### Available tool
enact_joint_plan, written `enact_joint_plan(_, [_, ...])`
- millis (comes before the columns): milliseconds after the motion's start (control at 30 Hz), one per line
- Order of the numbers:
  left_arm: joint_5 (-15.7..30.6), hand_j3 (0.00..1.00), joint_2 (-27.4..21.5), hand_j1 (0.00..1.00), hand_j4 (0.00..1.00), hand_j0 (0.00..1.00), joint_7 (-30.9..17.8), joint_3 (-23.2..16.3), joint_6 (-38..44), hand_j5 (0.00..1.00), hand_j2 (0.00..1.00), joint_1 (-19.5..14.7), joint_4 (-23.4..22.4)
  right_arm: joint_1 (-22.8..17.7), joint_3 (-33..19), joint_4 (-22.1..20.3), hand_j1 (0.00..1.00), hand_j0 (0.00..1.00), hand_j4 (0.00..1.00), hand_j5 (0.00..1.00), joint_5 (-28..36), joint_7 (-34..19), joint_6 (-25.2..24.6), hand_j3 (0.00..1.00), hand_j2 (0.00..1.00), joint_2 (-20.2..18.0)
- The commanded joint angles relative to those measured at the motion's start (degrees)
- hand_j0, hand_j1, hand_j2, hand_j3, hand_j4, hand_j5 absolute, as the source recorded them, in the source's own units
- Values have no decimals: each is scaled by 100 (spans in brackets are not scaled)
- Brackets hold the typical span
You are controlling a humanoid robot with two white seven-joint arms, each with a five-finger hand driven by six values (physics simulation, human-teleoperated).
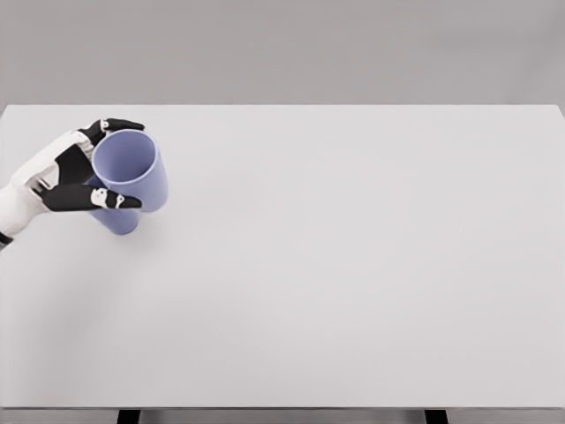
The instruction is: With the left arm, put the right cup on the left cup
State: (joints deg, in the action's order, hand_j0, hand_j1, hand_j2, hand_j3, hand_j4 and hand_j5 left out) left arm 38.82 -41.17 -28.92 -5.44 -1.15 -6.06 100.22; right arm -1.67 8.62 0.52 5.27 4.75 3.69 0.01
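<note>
A light purple cup [132, 168] with its mouth facing up is held at the table's far left by my left hand [113, 163], whose black fingers [110, 200] wrap around its rim and side. Beneath and slightly to the left of it a second purple cup [117, 220] shows only its lower part, and the held cup is not yet on or in it. My left arm comes in from the left edge. No right arm shows anywhere.
The white table [353, 265] spreads wide to the right of the cups, with its front edge near the bottom of the view. Two dark table legs [129, 416] peek out below that edge.
</note>
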Motion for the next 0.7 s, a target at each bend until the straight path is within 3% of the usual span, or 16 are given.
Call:
enact_joint_plan(0, [65,64,-31,64,64,64,1,34,1,64,64,-9,-47,0,0,1,100,100,100,100,1,0,0,100,100,-1])
enact_joint_plan(667, [196,64,-339,64,64,64,1,245,1,64,64,-132,-548,0,0,1,100,100,100,100,1,0,0,100,100,-1])
